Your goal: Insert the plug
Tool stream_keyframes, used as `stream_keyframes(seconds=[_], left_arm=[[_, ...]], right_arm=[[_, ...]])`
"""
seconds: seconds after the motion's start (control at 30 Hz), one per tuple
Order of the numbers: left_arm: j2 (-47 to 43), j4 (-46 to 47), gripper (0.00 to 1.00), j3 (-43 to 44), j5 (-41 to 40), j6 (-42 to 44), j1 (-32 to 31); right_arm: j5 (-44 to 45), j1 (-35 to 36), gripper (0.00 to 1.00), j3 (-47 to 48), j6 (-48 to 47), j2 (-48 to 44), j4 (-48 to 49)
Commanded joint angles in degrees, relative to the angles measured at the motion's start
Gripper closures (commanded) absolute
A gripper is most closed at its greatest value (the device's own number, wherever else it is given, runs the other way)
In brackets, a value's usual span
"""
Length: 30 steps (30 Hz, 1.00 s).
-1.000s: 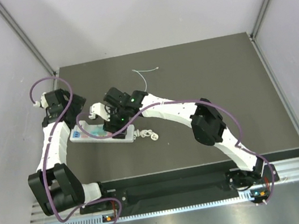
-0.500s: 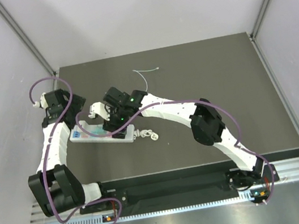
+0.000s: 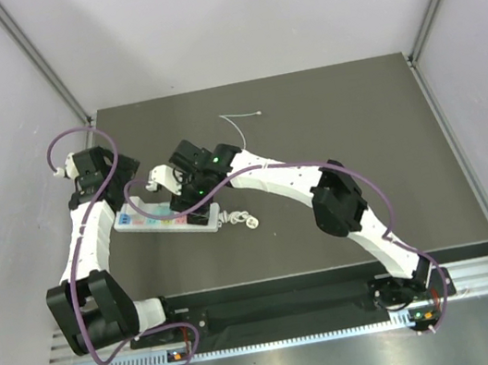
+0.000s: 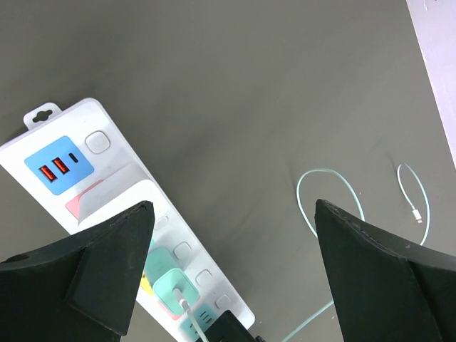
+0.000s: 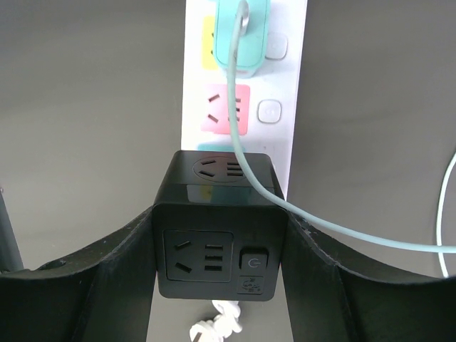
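Right jaws grip the cube plug (image 5: 217, 239), left jaws wide, empty. Tilted, it could jam on the power strip (image 5: 293, 71).

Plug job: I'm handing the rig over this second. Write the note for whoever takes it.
Right gripper: shut on the black cube plug, holding it over the power strip at the teal socket beside the pink one. I cannot tell whether its pins are in.
Left gripper: open, empty, above the strip's USB end.
Mint plug: seated in the strip; its pale wire drapes across the cube.
Left to do, probably: press the cube home, check that it is seated, release.
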Motion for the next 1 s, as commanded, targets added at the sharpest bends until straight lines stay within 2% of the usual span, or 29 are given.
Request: stream_keyframes(seconds=[0.0,0.97], left_arm=[[-0.39,2.15,0.02,0.09,0.69,-0.16,0.46],[-1.35,1.97,0.02,-0.43,-2.12,-0.95,0.55]], right_arm=[[-0.35,-0.34,1.0,3.46,0.36,0.06,-0.96],[-2.99,-0.16,1.0,3.37,1.59,1.91,4.84]])
